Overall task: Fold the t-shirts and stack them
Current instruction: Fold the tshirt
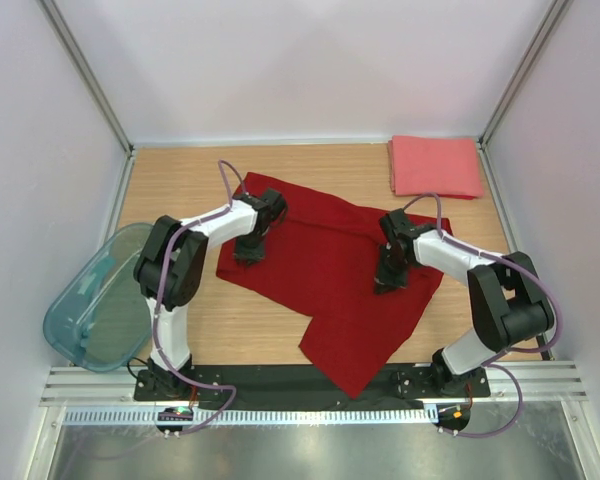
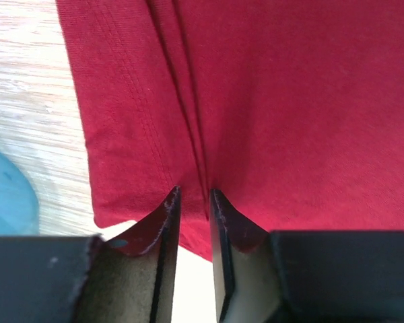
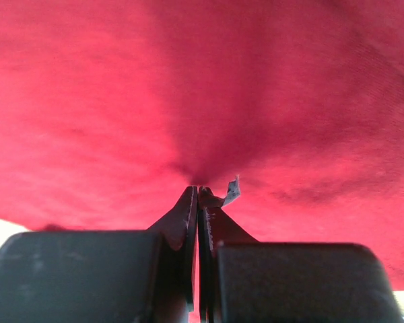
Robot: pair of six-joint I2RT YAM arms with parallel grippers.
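Observation:
The dark red t-shirt [image 1: 330,275] lies spread and partly folded across the middle of the table. My left gripper [image 1: 248,252] is down on its left edge. In the left wrist view the left gripper [image 2: 194,192] stands narrowly open, and a raised fold of the red cloth [image 2: 188,121] runs in between its tips. My right gripper [image 1: 390,280] presses on the shirt's right part. In the right wrist view the right gripper [image 3: 198,188] is shut, and the red cloth [image 3: 188,101] puckers into its tips. The salmon-pink t-shirt [image 1: 435,166] lies folded to a rectangle at the back right corner.
A translucent teal plastic bin [image 1: 95,300] sits at the left edge of the table beside the left arm. White walls with metal posts enclose the wooden tabletop [image 1: 170,185]. A metal rail [image 1: 310,410] runs along the near edge by the arm bases.

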